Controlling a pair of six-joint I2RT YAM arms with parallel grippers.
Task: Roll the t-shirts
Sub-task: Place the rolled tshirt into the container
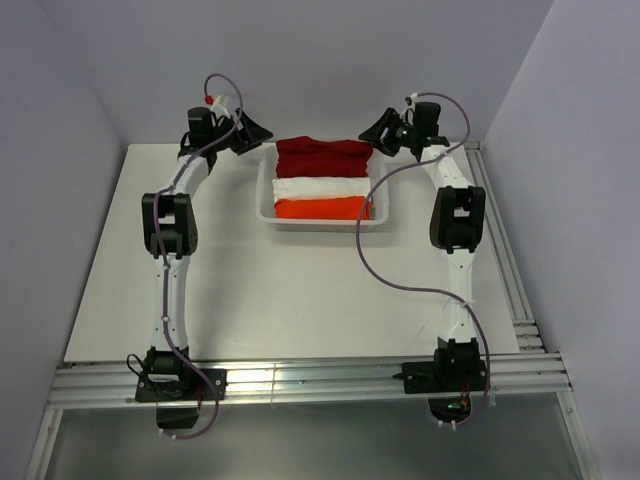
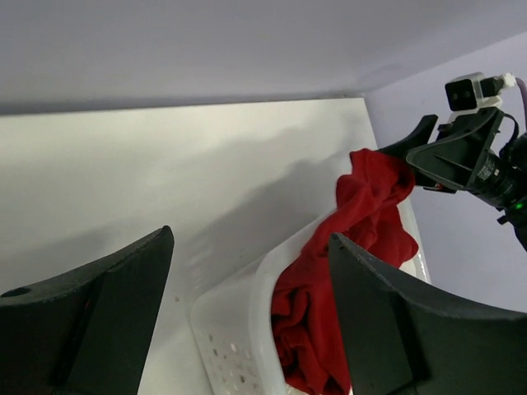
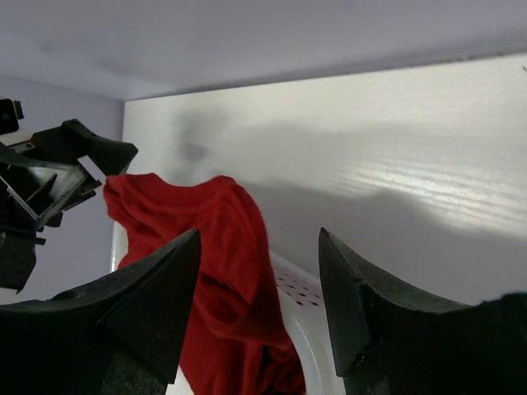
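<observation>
The left gripper (image 1: 248, 132) hung with its jaws spread wide, nothing between them. Its own wrist view showed bare bench, the basket's corner and some red cloth in the gap. The right gripper (image 1: 383, 128) was likewise parted and empty. In the overhead view the two sat in the upper middle of the frame and pointed inward at each other, one at each upper corner of the white perforated basket (image 1: 264, 196).

Between them lay the dark red t-shirt (image 1: 323, 153), bunched in the basket's uppermost slot and heaped up over the rim. Each wrist view showed its cloth reaching close to the opposite gripper's tips. Whether it touched them could not be told.

Below it in the frame, folded flat, came the white t-shirt (image 1: 320, 187) and then the bright orange t-shirt (image 1: 318, 208). All three were packed side by side in the basket, and none was rolled.

The flanking pose looked chosen so that each gripper could take one end of the red shirt and lift it out level rather than drag it. The wide stretch of bench (image 1: 300, 300) lower in the frame seemed the likely place for spreading and rolling.
</observation>
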